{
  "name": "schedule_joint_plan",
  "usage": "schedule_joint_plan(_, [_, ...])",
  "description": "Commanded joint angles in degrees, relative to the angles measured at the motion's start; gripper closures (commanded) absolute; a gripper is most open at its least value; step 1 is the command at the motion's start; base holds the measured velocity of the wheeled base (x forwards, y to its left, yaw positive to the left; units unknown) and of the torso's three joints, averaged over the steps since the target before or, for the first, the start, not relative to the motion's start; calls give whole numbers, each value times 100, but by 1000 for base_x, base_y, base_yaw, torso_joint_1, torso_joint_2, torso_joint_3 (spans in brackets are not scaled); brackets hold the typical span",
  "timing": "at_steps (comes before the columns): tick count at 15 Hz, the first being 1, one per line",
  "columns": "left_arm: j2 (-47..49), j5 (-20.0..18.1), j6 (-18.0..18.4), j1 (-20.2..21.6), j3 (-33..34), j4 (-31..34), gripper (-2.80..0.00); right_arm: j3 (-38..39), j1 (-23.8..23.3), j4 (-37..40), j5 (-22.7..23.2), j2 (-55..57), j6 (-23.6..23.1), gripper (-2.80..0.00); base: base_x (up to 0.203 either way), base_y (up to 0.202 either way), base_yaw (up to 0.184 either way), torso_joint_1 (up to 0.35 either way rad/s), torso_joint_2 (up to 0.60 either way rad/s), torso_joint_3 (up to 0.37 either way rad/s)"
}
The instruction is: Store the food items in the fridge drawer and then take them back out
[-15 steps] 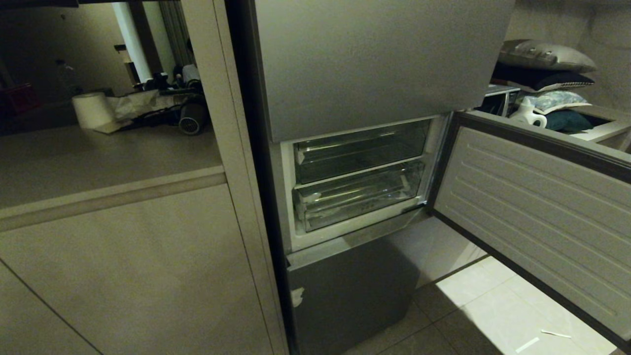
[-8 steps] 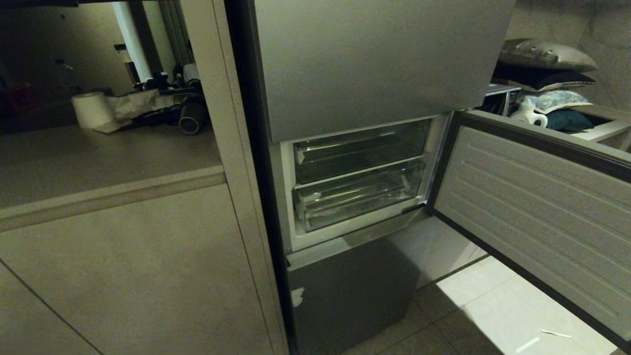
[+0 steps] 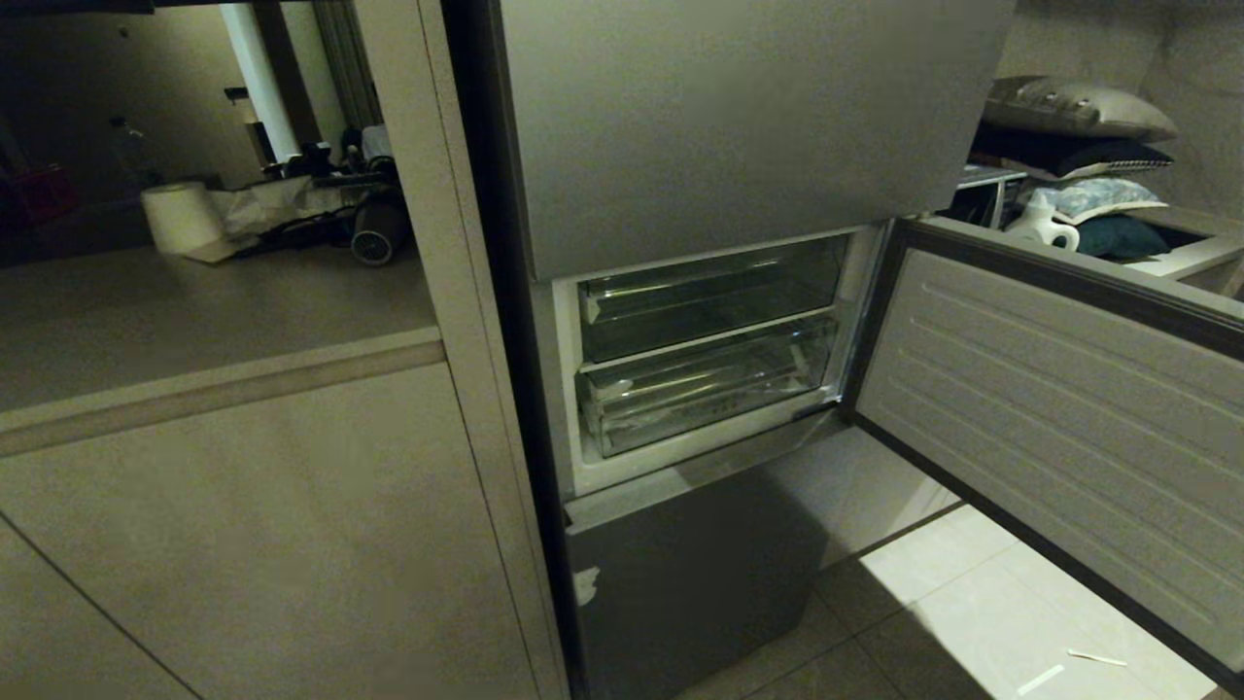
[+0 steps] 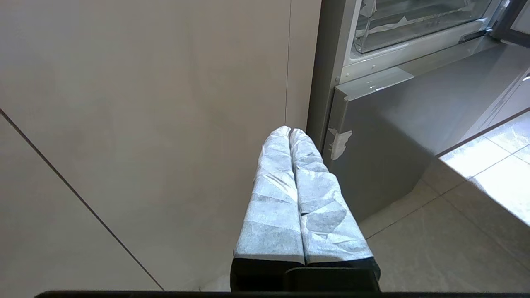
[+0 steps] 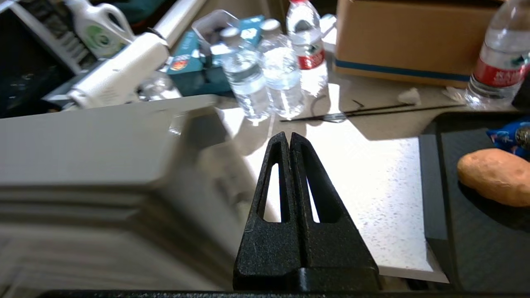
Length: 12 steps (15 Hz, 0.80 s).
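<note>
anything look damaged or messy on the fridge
Yes: a torn scrap of white tape clings to the grey steel lower door panel, and crumpled white tape scraps hang on the clear plastic fridge drawer.

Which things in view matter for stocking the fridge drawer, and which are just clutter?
For the job:
- fridge drawer, pushed in
- orange-brown food item on the dark tray
- right gripper, shut, empty

Lying about:
- water bottles
- cardboard box
- detergent jug
- paper roll
</note>
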Motion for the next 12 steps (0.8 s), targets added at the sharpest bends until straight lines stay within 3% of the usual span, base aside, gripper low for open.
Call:
schedule_joint_plan(1, [8, 5, -1, 0, -1, -1, 0, -142, -88, -77, 13, 526, 20, 0, 0, 0, 0, 0, 0, 0])
schedule_joint_plan(4, [8, 5, -1, 0, -1, -1, 0, -298, -123, -100, 196, 796, 52, 0, 0, 0, 0, 0, 0, 0])
schedule_joint_plan(12, [8, 5, -1, 0, -1, -1, 0, -607, -451, -547, 1805, 1338, 116, 0, 0, 0, 0, 0, 0, 0])
